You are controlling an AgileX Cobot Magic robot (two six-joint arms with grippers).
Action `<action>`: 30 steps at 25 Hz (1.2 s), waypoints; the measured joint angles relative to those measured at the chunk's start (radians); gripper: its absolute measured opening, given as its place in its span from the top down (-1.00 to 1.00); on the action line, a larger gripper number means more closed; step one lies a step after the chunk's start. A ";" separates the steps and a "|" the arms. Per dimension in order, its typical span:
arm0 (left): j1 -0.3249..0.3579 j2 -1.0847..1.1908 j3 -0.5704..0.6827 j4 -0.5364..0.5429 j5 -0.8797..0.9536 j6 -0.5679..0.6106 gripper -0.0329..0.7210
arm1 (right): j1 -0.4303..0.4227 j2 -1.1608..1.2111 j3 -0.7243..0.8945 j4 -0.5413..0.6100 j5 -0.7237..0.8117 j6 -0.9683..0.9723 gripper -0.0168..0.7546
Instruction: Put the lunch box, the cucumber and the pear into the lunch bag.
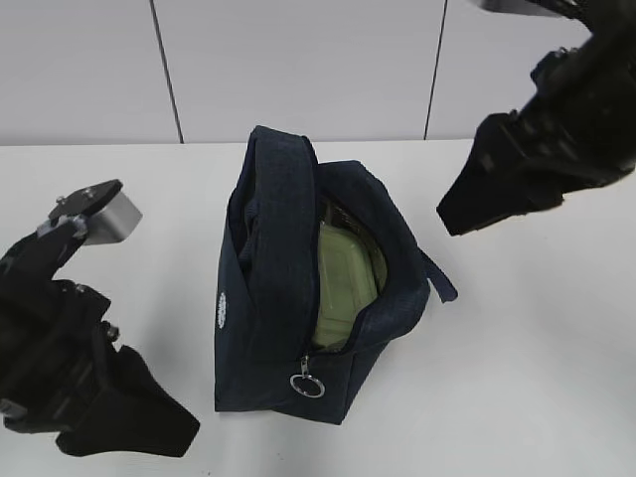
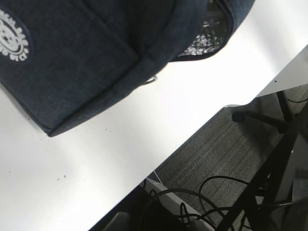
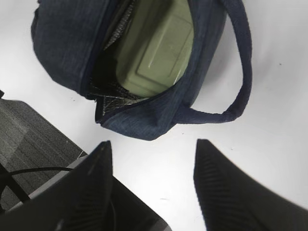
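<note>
Lower left of the exterior view, the left gripper (image 1: 129, 427) hangs clear of the table; I cannot tell its jaw gap. Mid-frame, the boxy navy fabric lunch bag (image 1: 263, 298) gapes, its lunch box (image 1: 343, 283) lying inside, smooth sage lid up. Upper right, the right gripper (image 3: 154, 187) hovers, fingers apart, empty. Cucumber and pear unseen.

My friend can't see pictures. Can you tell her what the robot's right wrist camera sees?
A dark blue lunch bag lies open on a white table, with the pale green lid of a lunch box showing inside. The bag's loop handle curves out onto the table, and the right gripper hangs open and empty in front.
</note>
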 joint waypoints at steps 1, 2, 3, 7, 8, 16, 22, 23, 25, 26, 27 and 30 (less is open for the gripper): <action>0.000 -0.016 0.017 -0.015 -0.012 0.008 0.29 | 0.000 -0.032 0.044 0.023 -0.022 -0.028 -0.14; 0.000 -0.043 0.030 -0.032 -0.029 0.021 0.29 | 0.000 -0.057 0.082 0.056 -0.047 -0.064 -0.14; 0.000 -0.070 0.038 -0.043 -0.046 0.036 0.29 | 0.000 -0.079 0.113 0.077 -0.060 -0.086 -0.14; 0.000 -0.177 0.053 -0.095 -0.128 0.106 0.29 | 0.000 -0.168 0.267 0.219 -0.145 -0.247 -0.14; 0.000 -0.200 0.053 -0.109 -0.150 0.115 0.29 | 0.000 -0.188 0.309 0.262 -0.163 -0.283 -0.14; 0.000 -0.269 0.055 -0.166 -0.216 0.129 0.29 | 0.000 -0.234 0.464 0.396 -0.227 -0.391 -0.14; 0.000 -0.269 0.056 -0.263 -0.246 0.130 0.29 | 0.000 -0.234 0.460 0.488 -0.242 -0.394 -0.14; 0.000 -0.269 0.056 -0.269 -0.248 0.130 0.29 | 0.000 -0.234 0.455 0.490 -0.240 -0.394 -0.14; 0.000 -0.269 0.056 -0.291 -0.249 0.130 0.29 | 0.000 -0.234 0.434 0.460 -0.225 -0.394 -0.14; 0.000 -0.269 0.056 -0.299 -0.251 0.130 0.29 | 0.000 -0.234 0.424 0.424 -0.218 -0.394 -0.14; 0.000 -0.269 0.056 -0.307 -0.255 0.130 0.29 | 0.000 -0.234 0.413 0.369 -0.204 -0.394 -0.14; 0.000 -0.269 0.056 -0.315 -0.259 0.130 0.29 | 0.000 -0.234 0.387 0.171 -0.169 -0.314 -0.14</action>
